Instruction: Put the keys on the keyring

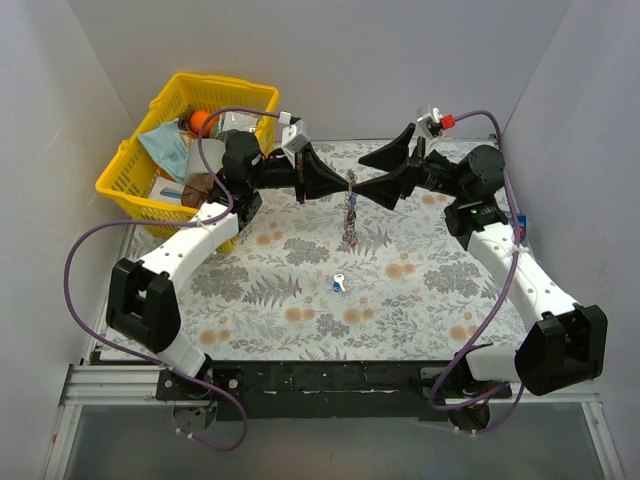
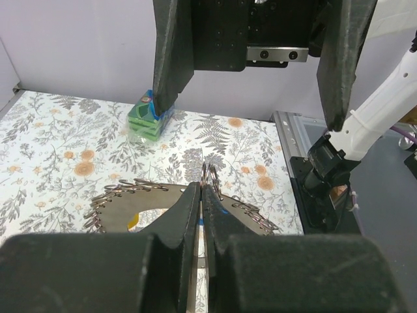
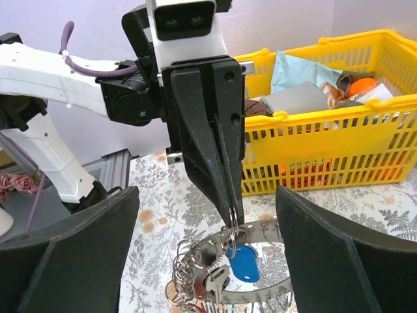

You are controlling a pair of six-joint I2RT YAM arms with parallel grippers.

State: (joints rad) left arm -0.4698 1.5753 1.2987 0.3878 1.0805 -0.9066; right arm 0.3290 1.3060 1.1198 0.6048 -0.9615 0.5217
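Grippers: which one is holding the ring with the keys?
The left gripper: its fingers are pinched shut on the keyring, which dangles below. The right gripper faces it, fingers spread wide, empty.

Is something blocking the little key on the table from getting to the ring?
No, nothing visible. The key lies alone, with only table between it and the keyring hanging from the left tool.
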